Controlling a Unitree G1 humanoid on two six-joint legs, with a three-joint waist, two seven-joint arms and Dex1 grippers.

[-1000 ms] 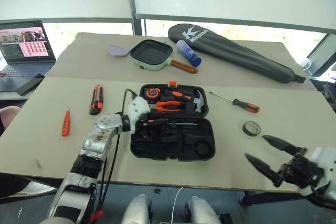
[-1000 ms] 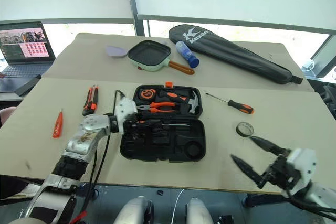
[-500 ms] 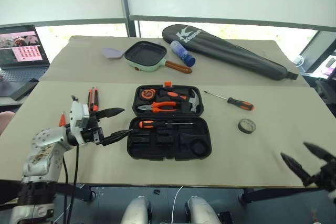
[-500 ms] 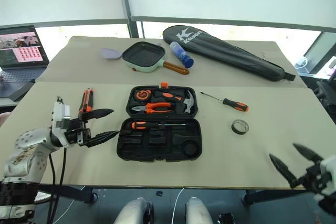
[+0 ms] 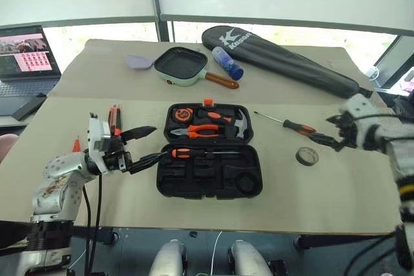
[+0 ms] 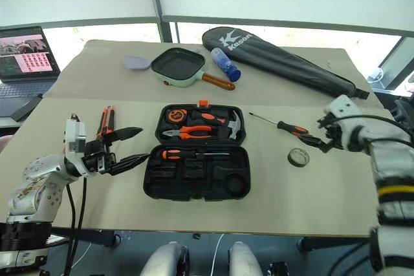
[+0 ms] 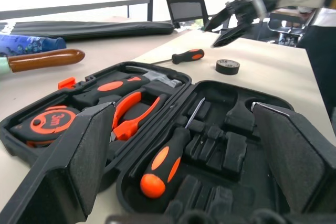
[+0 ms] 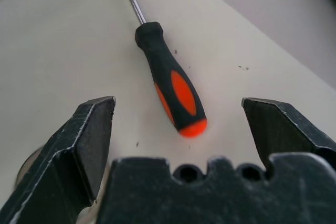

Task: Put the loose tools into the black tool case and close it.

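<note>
Case [image 5: 209,150] lies open mid-table, one screwdriver [image 5: 194,153] seated in its near half. Second screwdriver [image 5: 290,125] on the table to the case's right, tape roll [image 5: 306,156] near it. Right gripper [image 5: 325,139] spread, empty, at that screwdriver's handle. Left gripper [image 5: 147,143] spread, empty, just left of the case. Knife [image 5: 114,118] and tester [image 5: 77,145] further left.

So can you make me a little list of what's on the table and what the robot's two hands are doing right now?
case: black plastic tool case lies open, orange-and-black screwdriver in its near half
still loose: second orange-and-black screwdriver, small black tape roll, orange-black utility knife, small orange tester screwdriver
left gripper: open, empty, beside the case
right gripper: open, empty, at the loose screwdriver's handle
behind the case: green square pan, long black racket bag
</note>
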